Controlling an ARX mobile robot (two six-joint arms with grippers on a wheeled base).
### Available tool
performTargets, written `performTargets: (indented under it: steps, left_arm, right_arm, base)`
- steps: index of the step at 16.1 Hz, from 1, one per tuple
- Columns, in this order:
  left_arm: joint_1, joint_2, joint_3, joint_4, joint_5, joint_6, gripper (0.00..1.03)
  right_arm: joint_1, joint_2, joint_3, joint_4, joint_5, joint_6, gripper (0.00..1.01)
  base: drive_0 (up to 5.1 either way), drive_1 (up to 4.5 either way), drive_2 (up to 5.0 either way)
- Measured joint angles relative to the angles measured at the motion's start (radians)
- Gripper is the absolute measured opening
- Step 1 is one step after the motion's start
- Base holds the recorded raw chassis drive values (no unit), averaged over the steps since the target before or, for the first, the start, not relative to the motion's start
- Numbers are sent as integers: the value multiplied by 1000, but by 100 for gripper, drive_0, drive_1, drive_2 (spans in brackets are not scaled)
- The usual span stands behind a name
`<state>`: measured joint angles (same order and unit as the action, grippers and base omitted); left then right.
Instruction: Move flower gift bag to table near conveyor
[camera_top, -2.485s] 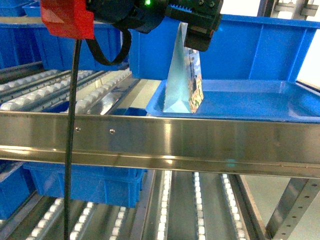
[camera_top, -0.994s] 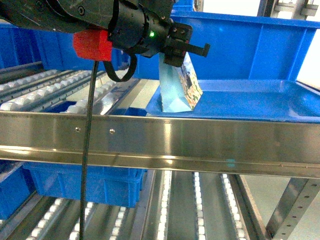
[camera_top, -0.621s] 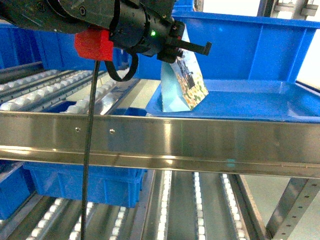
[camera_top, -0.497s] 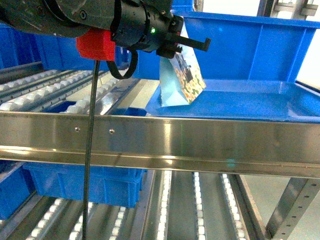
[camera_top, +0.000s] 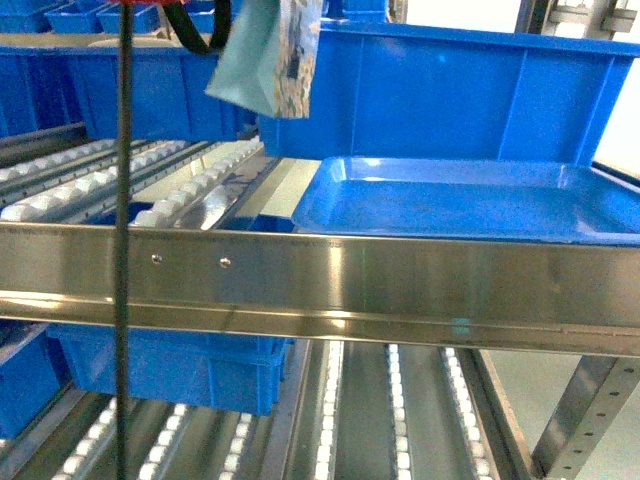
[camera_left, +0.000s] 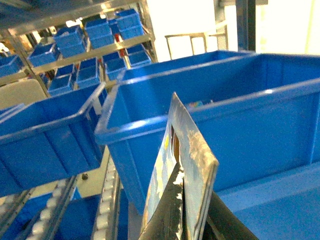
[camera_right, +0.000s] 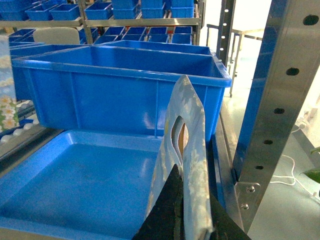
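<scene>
While the conveyor (camera_top: 180, 185) and the blue tray (camera_top: 450, 205) lie below it, the flower gift bag (camera_top: 270, 60) hangs upright from the left gripper (camera_left: 182, 215), pinched by its top edge. The right gripper (camera_right: 182, 210) likewise clamps a second bag (camera_right: 187, 145).
</scene>
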<state>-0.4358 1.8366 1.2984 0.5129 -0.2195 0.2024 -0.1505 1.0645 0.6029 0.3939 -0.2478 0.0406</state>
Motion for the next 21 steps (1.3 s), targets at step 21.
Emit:
performTargets:
  steps: [21]
  left_arm:
    - [2, -818, -846, 81, -266, -11, 2]
  right_arm:
    - [0, 0, 0, 0, 0, 0, 2]
  base:
    - [0, 0, 0]
